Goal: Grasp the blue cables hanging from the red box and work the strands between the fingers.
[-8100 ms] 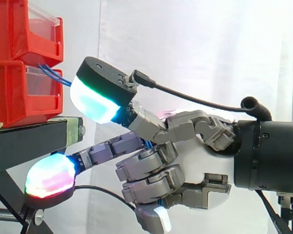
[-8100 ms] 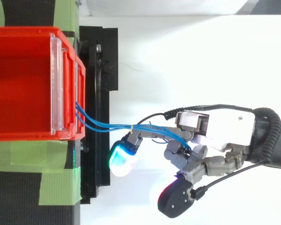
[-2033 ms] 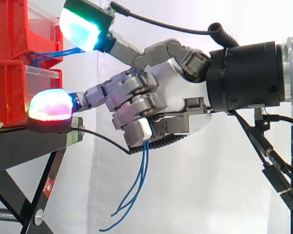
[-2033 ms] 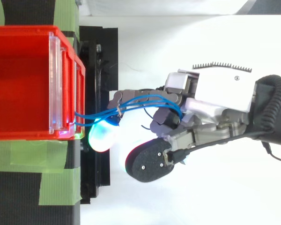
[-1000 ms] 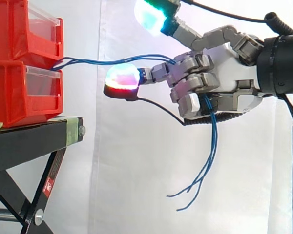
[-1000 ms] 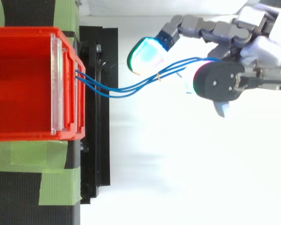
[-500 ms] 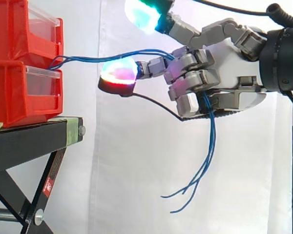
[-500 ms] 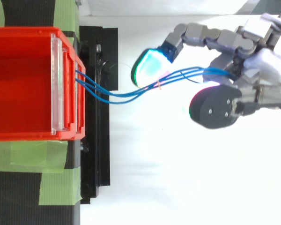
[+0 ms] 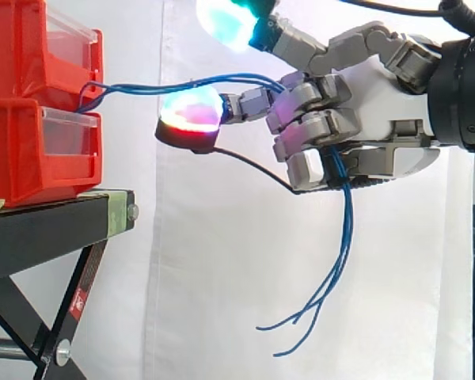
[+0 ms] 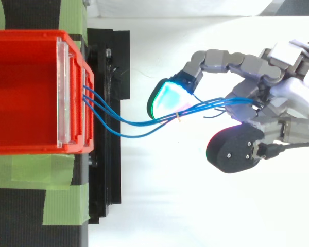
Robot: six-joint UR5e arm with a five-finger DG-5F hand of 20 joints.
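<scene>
Thin blue cables [image 9: 146, 85] run from the front of the red bins [image 9: 32, 95] rightward into my hand [image 9: 380, 127]. In the top view the blue cables [image 10: 129, 123] sag between the red bin [image 10: 26, 87] and my hand [image 10: 288, 103]. Curled fingers close round the strands, and the loose ends [image 9: 332, 269] dangle below the palm. One fingertip [image 9: 190, 115] glows pink under the strands, another fingertip [image 9: 226, 20] glows cyan above them. A small tie [image 10: 178, 118] binds the strands near the green-lit fingertip [image 10: 165, 100].
The red bins are stacked on a black stand [image 9: 55, 229] with green tape [image 10: 41, 170] on its top. A white curtain [image 9: 222, 301] hangs behind. Open space lies to the right of the stand, under my hand.
My hand has risen and drawn back slightly from the bins. The cables sag more between bin and hand, and the dangling ends have swung left.
</scene>
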